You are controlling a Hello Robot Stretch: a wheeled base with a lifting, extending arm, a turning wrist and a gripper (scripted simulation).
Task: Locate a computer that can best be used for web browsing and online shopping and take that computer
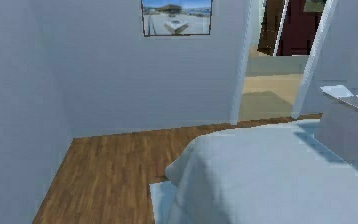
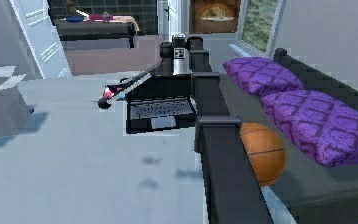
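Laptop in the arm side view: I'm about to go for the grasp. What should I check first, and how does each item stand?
1. Target found: an open laptop lies on the bed. Ok.
2. Arm extended out over the bed, alongside the laptop. Ok.
3. Pincer lined up on the laptop: its fingers point past the laptop's left edge in the picture. Not ok.
4. Pincer touching the laptop or above it: cannot tell.
5. Pincer already holding something: cannot tell.
6. Clutter: the orange ball and purple pillows lie right of the arm, apart from the laptop. Ok.
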